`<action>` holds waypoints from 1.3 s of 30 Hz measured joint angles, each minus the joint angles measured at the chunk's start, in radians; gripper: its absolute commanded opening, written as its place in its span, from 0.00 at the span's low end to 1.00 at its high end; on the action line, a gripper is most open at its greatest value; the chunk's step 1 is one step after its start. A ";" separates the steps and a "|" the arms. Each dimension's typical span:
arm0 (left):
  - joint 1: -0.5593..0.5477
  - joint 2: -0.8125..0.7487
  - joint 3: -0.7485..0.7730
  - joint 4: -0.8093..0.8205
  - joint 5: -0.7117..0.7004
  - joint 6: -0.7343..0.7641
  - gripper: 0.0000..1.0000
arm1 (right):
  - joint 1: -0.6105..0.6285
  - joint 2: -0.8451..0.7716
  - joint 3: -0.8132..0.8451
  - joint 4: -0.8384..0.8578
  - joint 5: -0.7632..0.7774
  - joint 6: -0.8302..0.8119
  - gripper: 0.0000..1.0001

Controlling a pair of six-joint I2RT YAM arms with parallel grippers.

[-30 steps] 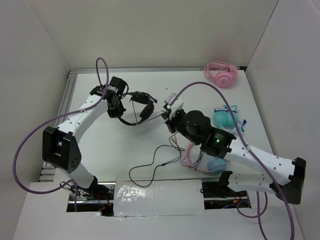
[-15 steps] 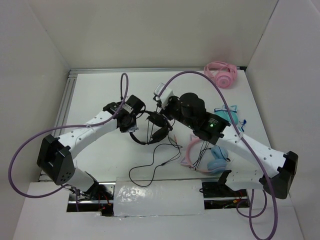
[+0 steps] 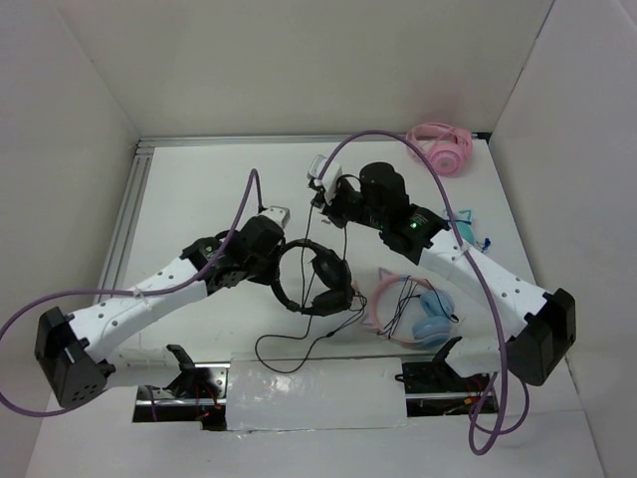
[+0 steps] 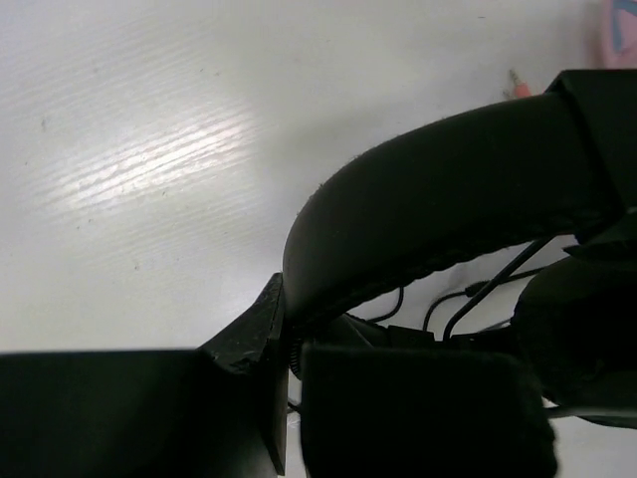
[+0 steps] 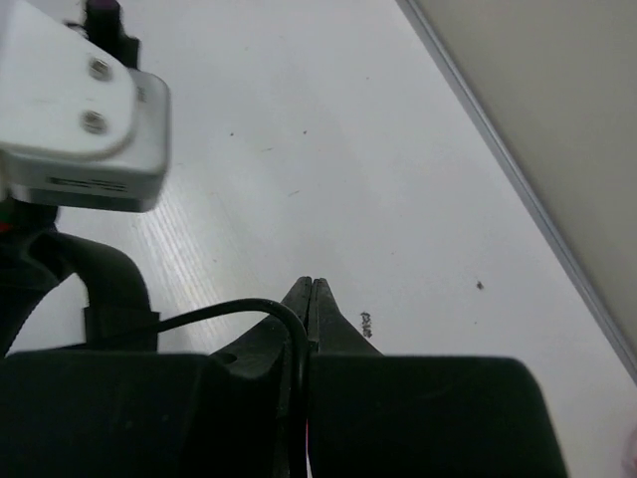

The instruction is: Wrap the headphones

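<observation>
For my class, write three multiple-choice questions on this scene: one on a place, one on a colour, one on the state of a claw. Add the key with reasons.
1. Where do the pink headphones lie?
A) far right corner of the table
B) near left corner
C) between the arm bases

2. What colour are the headphones in the left claw?
A) white
B) black
C) green

3. How is the right claw?
A) wide open
B) shut on nothing
C) shut on the thin cable

Key: 1 A, they sit where the far and right walls meet; 2 B, the clamped headband is black; 3 C, the cable runs between its closed fingers.
</observation>
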 measured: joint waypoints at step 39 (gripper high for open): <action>0.103 -0.058 0.167 -0.092 -0.137 0.046 0.00 | -0.046 -0.211 -0.064 0.150 -0.079 0.196 0.00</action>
